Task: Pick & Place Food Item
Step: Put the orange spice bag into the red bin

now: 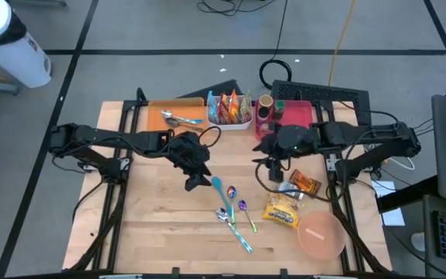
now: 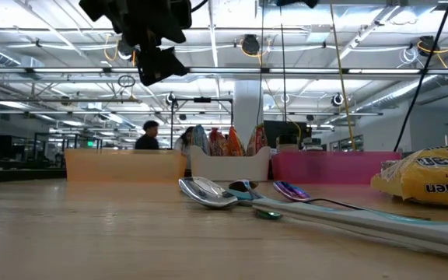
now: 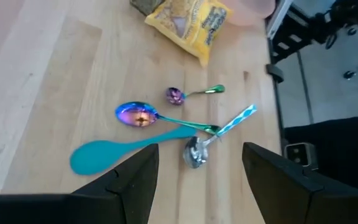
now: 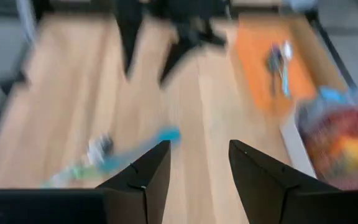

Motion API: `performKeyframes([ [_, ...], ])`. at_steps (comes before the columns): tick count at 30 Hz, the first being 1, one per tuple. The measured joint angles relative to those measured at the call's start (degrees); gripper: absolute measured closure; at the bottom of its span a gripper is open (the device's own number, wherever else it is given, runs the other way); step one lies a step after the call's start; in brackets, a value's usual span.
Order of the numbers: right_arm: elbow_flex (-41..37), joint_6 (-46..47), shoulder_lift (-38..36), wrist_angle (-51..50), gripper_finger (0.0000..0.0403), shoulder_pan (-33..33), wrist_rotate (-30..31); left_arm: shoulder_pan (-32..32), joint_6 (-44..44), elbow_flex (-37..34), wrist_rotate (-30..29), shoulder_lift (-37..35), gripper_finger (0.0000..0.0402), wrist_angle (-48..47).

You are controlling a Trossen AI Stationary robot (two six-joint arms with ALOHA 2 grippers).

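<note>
Hovering, nothing picked yet

Scanning left to right across the table from above. Left gripper [image 1: 196, 181] hangs over bare wood a bit left of centre, jaws spread with nothing between them; its wrist view shows both fingers [image 3: 135, 180] apart and the board showing through the gap. Just at its 4 o'clock lies the spoon cluster: teal spoon [image 1: 220, 188], iridescent spoon [image 3: 138, 116], a small purple one [image 3: 175, 95], and a silver spoon [image 3: 194, 153] with a blue patterned handle. Utensils, not food.

At 12 o'clock on the table sit an orange tray [image 1: 158, 118] with cutlery, a white basket [image 1: 230, 122] of snack packets, then a pink tray [image 1: 299, 113]. Right gripper [image 1: 273, 172] hangs right of centre, jaws apart and empty too, per its wrist view.

Food candidates: yellow noodle packet [image 1: 282, 210] at roughly 5 o'clock from table centre, a smaller orange packet [image 1: 305, 184] just beside it at its 1 o'clock, and a pink bowl [image 1: 320, 236] at its 4 o'clock, close by.

My read: still the approach step, no grasp begun. Which item and which destination, I can't tell. The right arm is nearer the packets; next move would need it to swing toward 5 o'clock, drop low and straddle a packet edge. Flat, crinkly bag, so the pinch needs to land on a raised edge.
</note>
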Motion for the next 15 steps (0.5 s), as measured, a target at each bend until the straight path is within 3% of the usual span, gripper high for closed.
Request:
performKeyframes([
  [4, 1.2, 3.5, -1.4, -14.0, 0.0248, 0.6, 0.3, -0.4, 0.3, 0.0, -0.4, 0.0, 0.016, -0.1],
  [10, 1.3, 16.7, -3.4, -31.3, 0.0248, 0.9, 0.2, -0.4, 0.2, 0.0, -2.9, 0.0, 0.016, 0.0],
  [15, 1.3, 25.1, -4.6, -40.9, 0.0248, 7.9, 7.4, -0.4, 0.3, 0.0, -4.1, 0.0, 0.016, 0.1],
])
